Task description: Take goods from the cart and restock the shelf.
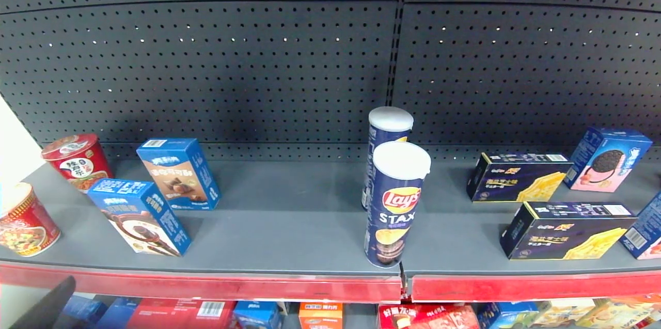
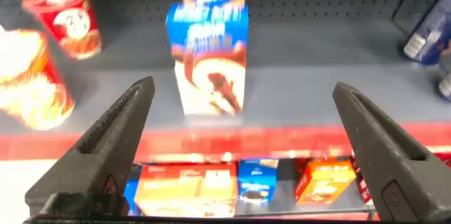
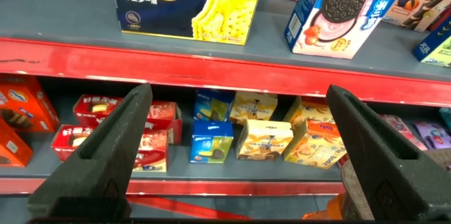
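Upper shelf [image 1: 289, 225], head view tally: red noodle cups, two, a rear cup [image 1: 77, 161] and a front cup [image 1: 23, 220]; blue chocolate-biscuit boxes, two, a rear biscuit box [image 1: 181, 174] and a front biscuit box [image 1: 142, 218]; chip cans, two, a rear can [image 1: 388, 125] and a front can [image 1: 395, 205]. Dark cracker boxes, two, a rear cracker box [image 1: 516, 176] and a front cracker box [image 1: 565, 230]; blue sandwich-cookie boxes, two, a whole cookie box [image 1: 607, 159] and an edge-cut cookie box [image 1: 644, 231]. Lower-shelf packs [image 1: 320, 316] partly hidden, number cannot be told.
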{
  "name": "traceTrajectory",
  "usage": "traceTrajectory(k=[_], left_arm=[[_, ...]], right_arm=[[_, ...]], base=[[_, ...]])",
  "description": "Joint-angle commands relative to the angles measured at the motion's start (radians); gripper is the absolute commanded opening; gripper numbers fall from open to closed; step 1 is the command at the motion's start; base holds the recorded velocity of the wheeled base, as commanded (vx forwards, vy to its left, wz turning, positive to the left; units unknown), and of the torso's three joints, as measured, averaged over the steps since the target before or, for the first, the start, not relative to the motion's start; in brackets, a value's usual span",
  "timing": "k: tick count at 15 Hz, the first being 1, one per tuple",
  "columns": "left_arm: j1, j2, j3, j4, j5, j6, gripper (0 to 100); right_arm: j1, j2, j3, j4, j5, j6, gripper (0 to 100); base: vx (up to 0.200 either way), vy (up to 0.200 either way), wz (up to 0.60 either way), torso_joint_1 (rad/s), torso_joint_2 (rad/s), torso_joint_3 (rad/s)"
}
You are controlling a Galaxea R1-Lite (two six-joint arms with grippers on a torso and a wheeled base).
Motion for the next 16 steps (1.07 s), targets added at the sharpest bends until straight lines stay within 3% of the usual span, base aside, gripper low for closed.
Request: traceTrajectory(k=[1,3,4,5,7,9,11,16], left_arm=[[0.011,-0.236,0.116,0.055,0.000,-0.001,100],[0.011,-0.453,0.140,0.293,-0.008,0.008,100],[0.012,-0.463,0.162,0.336,0.001,0.031,100],[0.015,-0.454,0.174,0.293,0.015,0.034,100],[0.017,-0.456,0.174,0.299,0.055,0.026,100],[0.017,-0.456,0.172,0.301,0.032,0.023,100],[0.017,-0.456,0.174,0.296,0.008,-0.003,100],[0.017,-0.456,0.172,0.302,-0.049,-0.004,100]], right_arm=[[0.000,0.002,0.001,-0.001,-0.002,0.008,100],[0.000,0.002,0.001,-0.001,-0.002,0.010,100],[0.000,0.002,0.001,-0.001,-0.002,0.013,100],[0.000,0.002,0.001,-0.001,-0.002,0.014,100],[0.000,0.002,0.001,-0.001,-0.010,0.010,100],[0.000,0.002,0.000,0.000,-0.011,0.016,100],[0.000,0.002,0.000,0.000,-0.010,0.017,100],[0.000,0.002,0.000,0.000,-0.010,0.016,100]], base=[[0.000,0.000,0.00,0.000,0.00,0.000],[0.000,0.000,0.00,0.000,0.00,0.000],[0.000,0.000,0.00,0.000,0.00,0.000],[0.000,0.000,0.00,0.000,0.00,0.000],[0.000,0.000,0.00,0.000,0.00,0.000],[0.000,0.000,0.00,0.000,0.00,0.000],[0.000,0.000,0.00,0.000,0.00,0.000],[0.000,0.000,0.00,0.000,0.00,0.000]])
